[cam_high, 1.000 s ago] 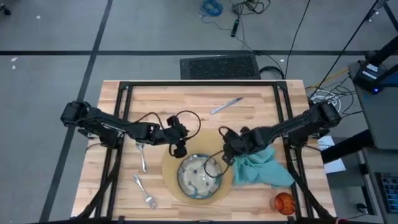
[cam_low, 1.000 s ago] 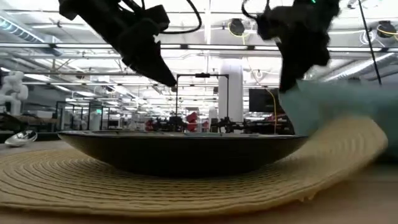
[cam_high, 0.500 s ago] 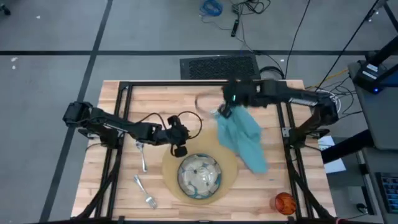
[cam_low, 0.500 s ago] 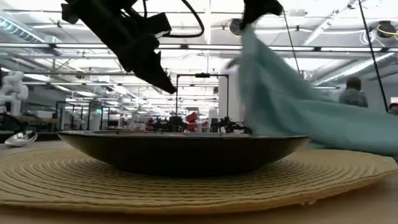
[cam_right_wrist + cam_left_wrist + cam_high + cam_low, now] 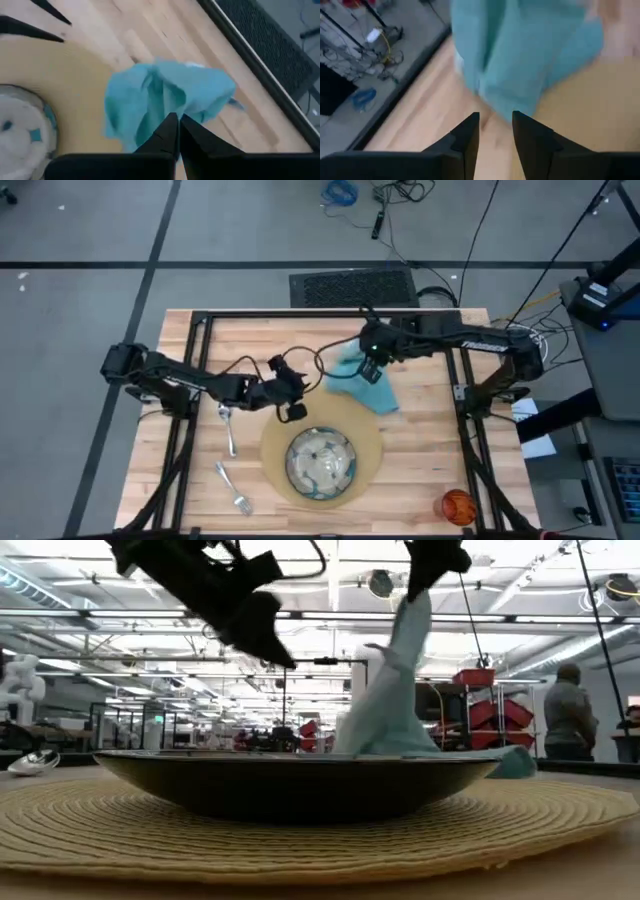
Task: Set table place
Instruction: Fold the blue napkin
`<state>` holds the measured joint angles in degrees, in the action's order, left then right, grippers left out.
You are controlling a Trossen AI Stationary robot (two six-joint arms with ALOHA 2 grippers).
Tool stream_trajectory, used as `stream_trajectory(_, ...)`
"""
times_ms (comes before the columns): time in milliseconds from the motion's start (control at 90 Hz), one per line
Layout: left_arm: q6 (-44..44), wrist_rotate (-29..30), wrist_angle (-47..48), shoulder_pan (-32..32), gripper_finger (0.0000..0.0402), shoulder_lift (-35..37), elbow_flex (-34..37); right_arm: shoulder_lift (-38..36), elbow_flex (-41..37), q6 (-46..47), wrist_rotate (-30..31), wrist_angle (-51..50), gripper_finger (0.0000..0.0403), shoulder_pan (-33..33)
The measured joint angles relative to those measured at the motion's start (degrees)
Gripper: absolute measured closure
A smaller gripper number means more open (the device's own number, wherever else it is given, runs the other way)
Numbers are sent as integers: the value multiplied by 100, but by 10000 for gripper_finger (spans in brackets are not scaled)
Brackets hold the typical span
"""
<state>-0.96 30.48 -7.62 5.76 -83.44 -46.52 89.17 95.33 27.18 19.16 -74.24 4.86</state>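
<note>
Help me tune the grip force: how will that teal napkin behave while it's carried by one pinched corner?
Probably floppy: the napkin hangs in folds from the right gripper, its lower end trailing on the table. Likely light, since a narrow pinch seems to hold it. It may swing or drag across the dish if moved low.

Teal napkin, blue-speckled white dish

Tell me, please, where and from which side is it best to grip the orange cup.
Probably the rim of the orange cup, from straight above: it stands alone at the table corner, nothing crowding it. The right tool is shut on the napkin.
</note>
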Motion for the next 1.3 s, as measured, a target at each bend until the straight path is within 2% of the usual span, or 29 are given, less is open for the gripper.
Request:
stream_trajectory(133, -124, -1263, -1129, -100, 300, -62, 0, 0, -385, 137, -24, -164, 403, -96)
stream_trajectory(178, -156, -1486, -1529, -135, 300, -179, -10, 0, -479, 161, -32, -174, 403, -109)
stream_trajectory(344, -19, -1600, -1818, -282, 285, -725, -34, 0, -617, 143, -123, -126, 403, -122)
stream_trajectory(500, -519, -2075, -1941, -474, 238, -1047, -52, -52, -614, 44, -172, 87, 403, -125)
stream_trajectory(578, -779, -2107, -2168, -509, 211, -1119, -52, -106, -612, 21, -262, 194, 403, -149)
stream_trajectory(744, -754, -2120, -3047, -498, 175, -1158, -55, -127, -612, -14, -286, 312, 403, -247)
stream_trajectory(1089, -1418, -2141, -2985, -753, 168, -1191, -59, -142, -612, -141, -301, 703, 403, -279)
stream_trajectory(1200, -1799, -2485, -3063, -853, 168, -1196, -59, -153, -606, -247, -306, 872, 403, -317)
stream_trajectory(1300, -1922, -2545, -3028, -942, 168, -1196, -59, -170, -538, -328, -415, 1037, 403, -350)
